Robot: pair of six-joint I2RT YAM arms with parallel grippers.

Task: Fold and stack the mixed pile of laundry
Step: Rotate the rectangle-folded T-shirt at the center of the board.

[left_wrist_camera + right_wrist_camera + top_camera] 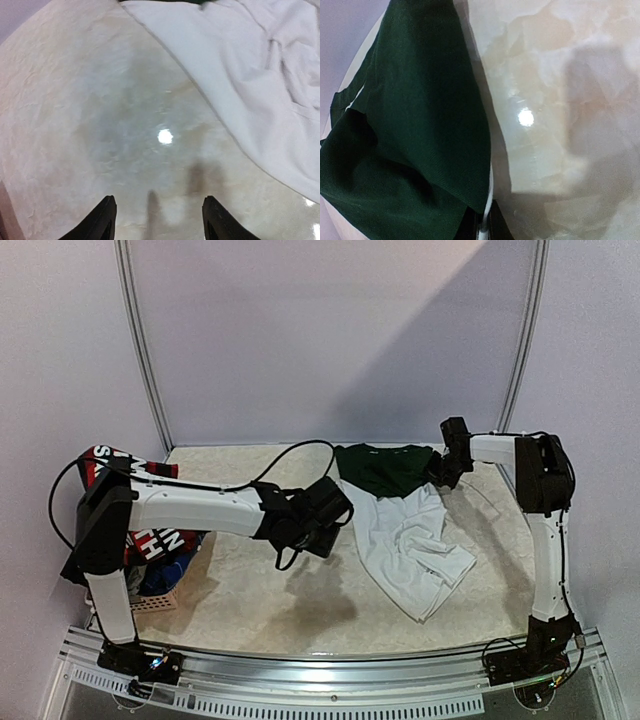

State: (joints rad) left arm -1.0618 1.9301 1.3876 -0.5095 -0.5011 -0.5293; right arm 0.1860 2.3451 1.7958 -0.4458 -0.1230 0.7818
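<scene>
T-shirt (420, 540), right end effector (438, 476) gripping it

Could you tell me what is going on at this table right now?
The right gripper is shut on the dark green part of a white-and-green T-shirt lying on the table. The left gripper hovers open over bare tabletop beside the shirt's white part. Other garments sit piled in a basket at the left.

Spread end effector (157, 220) above table (75, 125) beside white garment (260, 90).
</scene>
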